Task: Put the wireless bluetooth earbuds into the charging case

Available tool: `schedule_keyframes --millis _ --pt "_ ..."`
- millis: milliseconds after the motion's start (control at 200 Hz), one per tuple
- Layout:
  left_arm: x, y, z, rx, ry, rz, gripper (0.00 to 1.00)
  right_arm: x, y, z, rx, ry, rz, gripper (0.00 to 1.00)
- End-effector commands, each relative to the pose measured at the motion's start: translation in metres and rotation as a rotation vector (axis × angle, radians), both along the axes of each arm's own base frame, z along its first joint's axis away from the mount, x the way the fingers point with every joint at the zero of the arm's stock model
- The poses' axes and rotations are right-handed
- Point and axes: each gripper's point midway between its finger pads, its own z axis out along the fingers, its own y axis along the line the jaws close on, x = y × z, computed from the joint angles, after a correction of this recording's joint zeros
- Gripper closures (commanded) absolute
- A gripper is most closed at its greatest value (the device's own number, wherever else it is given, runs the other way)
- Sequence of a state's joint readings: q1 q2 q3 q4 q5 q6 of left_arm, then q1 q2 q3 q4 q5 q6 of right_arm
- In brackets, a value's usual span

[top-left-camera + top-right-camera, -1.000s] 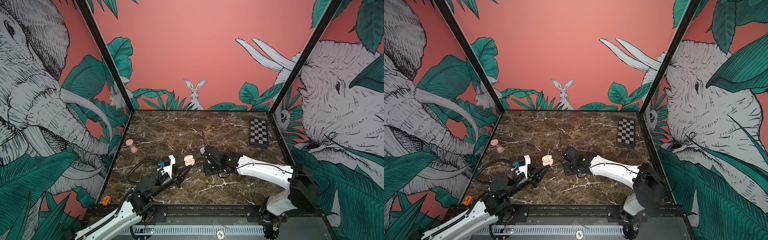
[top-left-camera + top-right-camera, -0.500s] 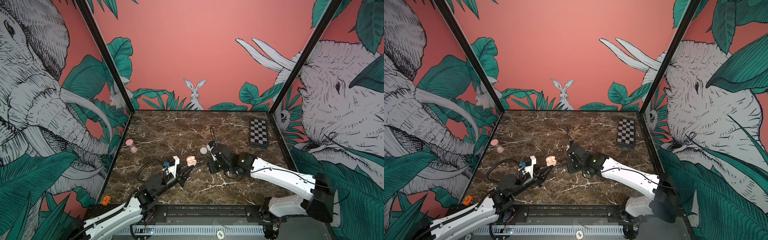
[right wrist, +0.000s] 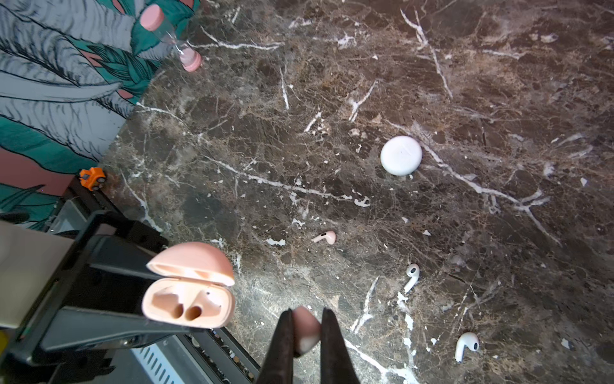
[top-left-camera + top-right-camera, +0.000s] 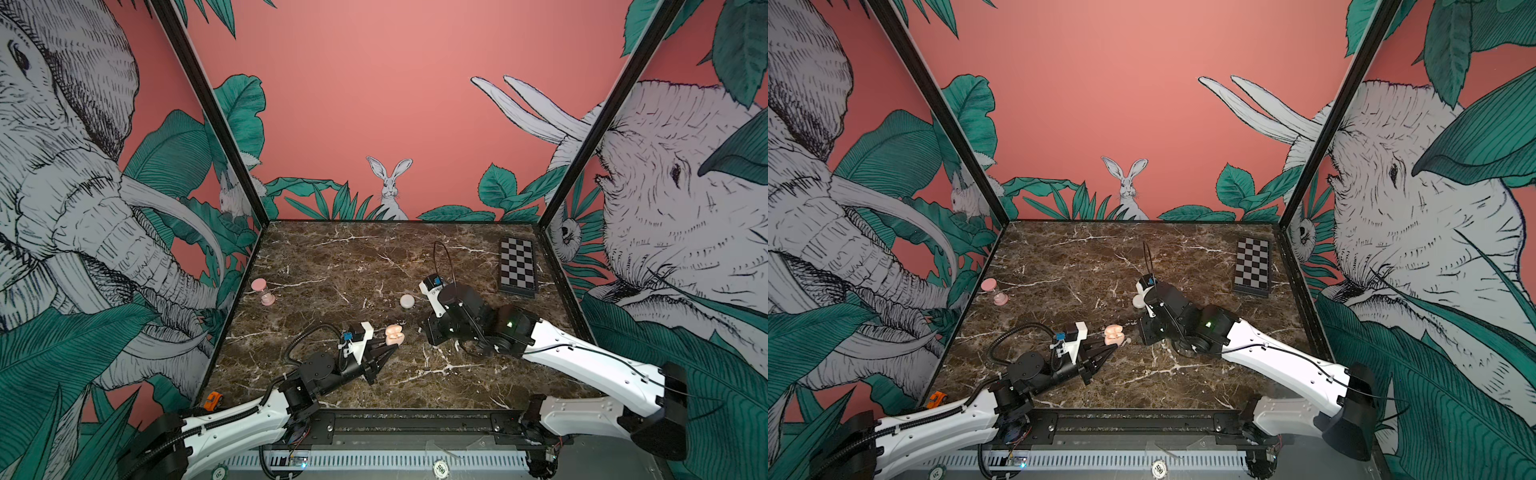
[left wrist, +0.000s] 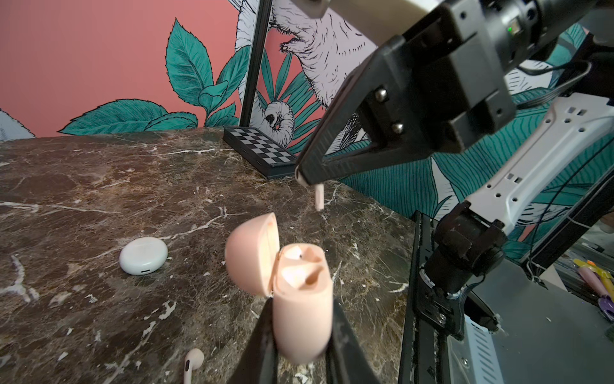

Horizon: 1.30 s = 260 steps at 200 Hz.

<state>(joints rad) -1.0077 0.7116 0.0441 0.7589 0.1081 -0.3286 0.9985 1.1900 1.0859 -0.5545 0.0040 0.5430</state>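
The pink charging case [image 3: 189,299] hangs upright above the marble table [image 3: 332,99], lid flipped open, with one pink earbud [image 3: 304,327] poised stem-down near it, while a second pink earbud [image 3: 325,237] and two white earbuds [image 3: 411,276] [image 3: 466,345] lie apart on the stone.

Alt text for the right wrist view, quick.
The right claw pinches a small pink earbud near the open pink plastic charging case, which the left claw grips. A loose pink earbud, two white earbuds and a round white case lie on the brown marble table.

Open case [image 4: 394,334] is mid-table, round case [image 4: 407,301] behind it, chessboard [image 4: 516,267] back right, hourglass [image 4: 262,291] at left edge
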Motion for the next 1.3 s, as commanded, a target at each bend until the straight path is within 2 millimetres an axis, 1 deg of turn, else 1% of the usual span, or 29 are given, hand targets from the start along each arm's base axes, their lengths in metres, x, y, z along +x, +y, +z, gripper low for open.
schedule_keyframes --millis 0,165,315,490,605,775,1020,1295 --pt "-0.006 -0.002 0.01 -0.035 -0.04 -0.033 1.0 -0.002 0.005 0.025 0.068 -0.049 0.043 0.89" --pt "-0.01 -0.007 0.011 -0.042 -0.034 -0.069 1.0 -0.009 0.011 0.038 0.133 -0.073 0.086 0.88" --pt "-0.014 -0.011 0.017 -0.069 -0.04 -0.102 1.0 -0.015 0.018 0.044 0.168 -0.083 0.124 0.88" --pt "-0.019 -0.013 0.025 -0.097 -0.048 -0.134 1.0 -0.024 0.03 0.048 0.197 -0.103 0.175 0.88" --pt "-0.027 -0.014 0.03 -0.116 -0.049 -0.176 1.0 -0.029 0.037 0.047 0.2 -0.108 0.205 0.88" --pt "-0.03 -0.013 0.031 -0.128 -0.042 -0.195 1.0 -0.036 0.044 0.047 0.194 -0.129 0.24 0.89" --pt "-0.033 -0.013 0.037 -0.149 -0.051 -0.205 1.0 -0.044 0.048 0.048 0.196 -0.152 0.277 0.9" --pt "-0.033 -0.01 0.041 -0.164 -0.059 -0.199 1.0 -0.048 0.048 0.044 0.183 -0.16 0.296 0.9"
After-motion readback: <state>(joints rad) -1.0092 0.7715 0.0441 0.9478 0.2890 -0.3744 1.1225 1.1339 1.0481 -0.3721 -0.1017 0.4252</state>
